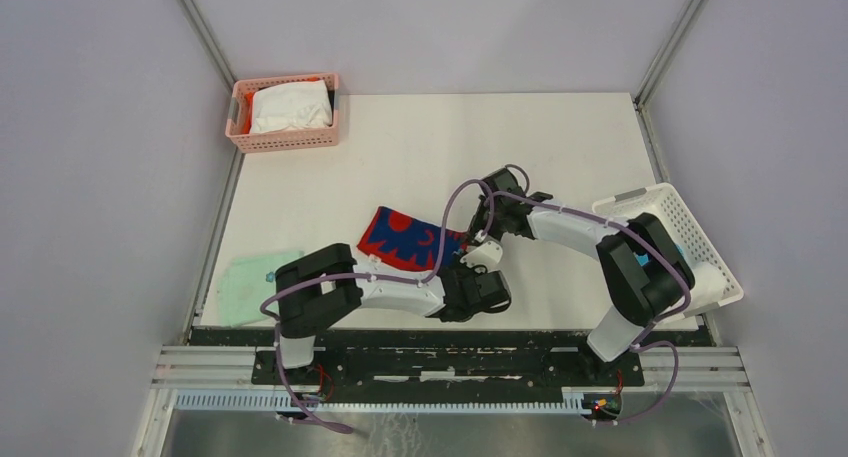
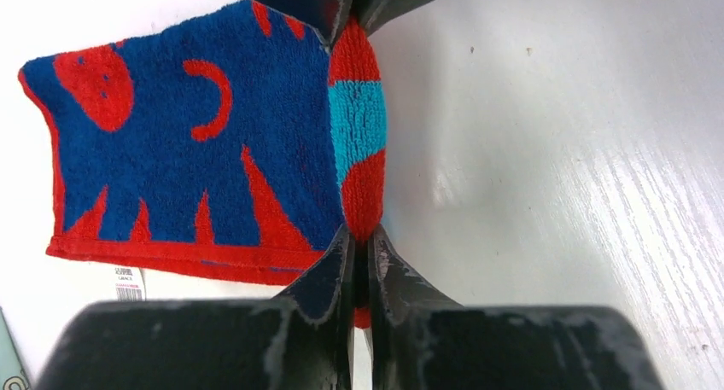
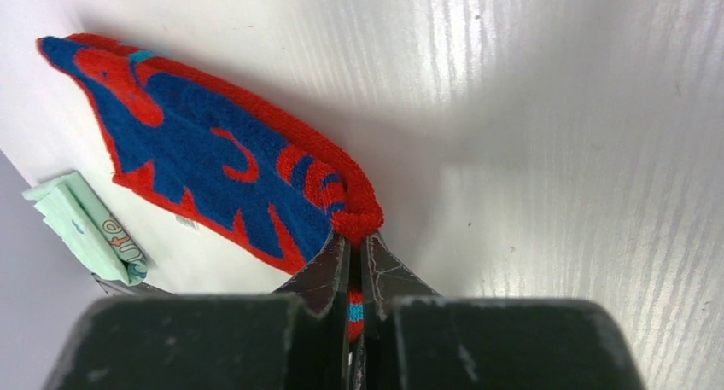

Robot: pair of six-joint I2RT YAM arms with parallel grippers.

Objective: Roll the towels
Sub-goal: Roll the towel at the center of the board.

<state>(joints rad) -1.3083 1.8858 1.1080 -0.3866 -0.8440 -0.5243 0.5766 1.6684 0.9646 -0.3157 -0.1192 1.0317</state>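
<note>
The dark-blue towel with red shapes (image 1: 408,239) lies flat mid-table, its right edge turned over into a narrow roll (image 2: 359,125) with a turquoise patch. My left gripper (image 2: 363,241) is shut on the near end of that roll, and it shows in the top view (image 1: 462,269) too. My right gripper (image 3: 354,241) is shut on the roll's far end (image 3: 357,221), reaching in from the right (image 1: 478,239). Its fingers (image 2: 341,2) appear at the top of the left wrist view. The white towel (image 1: 290,107) sits in the pink basket (image 1: 240,112).
A pale mint-green folded cloth (image 1: 255,282) lies at the table's near left, also in the right wrist view (image 3: 85,228). A white basket (image 1: 690,232) stands tilted at the right edge, partly behind the right arm, with a scrap of blue (image 1: 680,249) showing inside.
</note>
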